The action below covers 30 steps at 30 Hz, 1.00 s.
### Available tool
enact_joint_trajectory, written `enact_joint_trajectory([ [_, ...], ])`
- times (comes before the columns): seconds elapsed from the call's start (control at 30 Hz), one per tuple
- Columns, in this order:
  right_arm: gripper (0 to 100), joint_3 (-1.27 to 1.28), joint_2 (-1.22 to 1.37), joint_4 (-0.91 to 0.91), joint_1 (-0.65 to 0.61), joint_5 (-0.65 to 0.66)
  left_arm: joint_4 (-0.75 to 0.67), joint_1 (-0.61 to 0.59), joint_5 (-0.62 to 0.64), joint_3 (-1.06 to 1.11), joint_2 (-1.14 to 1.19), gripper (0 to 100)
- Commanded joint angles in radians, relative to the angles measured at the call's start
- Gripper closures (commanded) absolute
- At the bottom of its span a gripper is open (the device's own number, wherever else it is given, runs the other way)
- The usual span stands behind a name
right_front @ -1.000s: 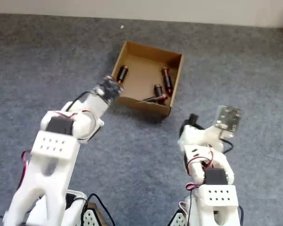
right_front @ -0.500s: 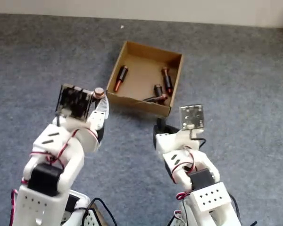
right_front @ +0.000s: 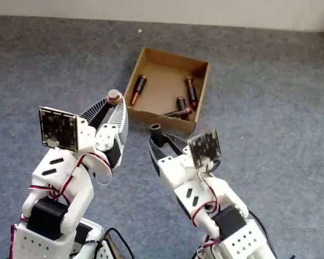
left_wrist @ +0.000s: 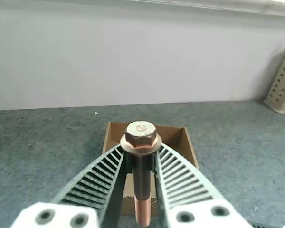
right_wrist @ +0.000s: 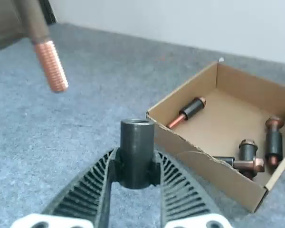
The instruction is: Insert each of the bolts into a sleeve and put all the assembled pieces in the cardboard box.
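My left gripper (left_wrist: 140, 159) is shut on a copper bolt (left_wrist: 140, 171), held upright with its hex head on top; in the high view the bolt head (right_front: 114, 97) sits at the tip of the left gripper (right_front: 110, 110), raised just left of the cardboard box (right_front: 139, 114). My right gripper (right_wrist: 135, 166) is shut on a black sleeve (right_wrist: 137, 152) standing upright with its bore open upward. In the high view that sleeve (right_front: 155, 131) is in front of the box. The bolt's threaded tip (right_wrist: 52, 71) hangs apart from the sleeve. Several assembled pieces (right_front: 188, 96) lie in the box.
The cardboard box (right_wrist: 237, 185) sits on grey carpet (right_front: 270, 108) with its open top facing up. A pale wall (left_wrist: 133, 52) runs behind the carpet, and a perforated beige object (left_wrist: 282, 80) stands at the far right edge.
Both arms have lifted. The left gripper now holds the bolt upright, and the right gripper has swung left with the sleeve toward it.
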Motion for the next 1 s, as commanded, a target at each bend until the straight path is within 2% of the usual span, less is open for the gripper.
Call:
enact_joint_trajectory([
  [0.0,99.4,0.048,-0.17,-0.033,-0.047,0.031,-0.038,0.087,0.025,-0.035,-0.013,99],
  [0.13,99.4,0.133,-0.275,-0.035,-0.053,0.094,-0.041,0.171,0.018,-0.036,-0.013,99],
  [0.27,99.4,0.231,-0.375,-0.035,-0.054,0.12,-0.087,0.194,0.02,-0.031,-0.004,99],
  [0.43,99.4,0.266,-0.372,-0.116,-0.056,0.129,-0.103,0.202,0.026,-0.03,-0.002,99],
  [0.6,99.4,0.266,-0.372,-0.188,-0.056,0.135,-0.104,0.262,0.02,-0.004,-0.002,99],
  [0.7,99.4,0.266,-0.372,-0.22,-0.056,0.184,-0.149,0.257,0.018,0.028,-0.002,99],
  [0.87,99.4,0.268,-0.372,-0.24,-0.054,0.19,-0.166,0.255,0.018,0.047,-0.004,99],
  [0.97,99.4,0.268,-0.372,-0.24,-0.054,0.19,-0.167,0.214,0.018,0.041,-0.012,99],
])
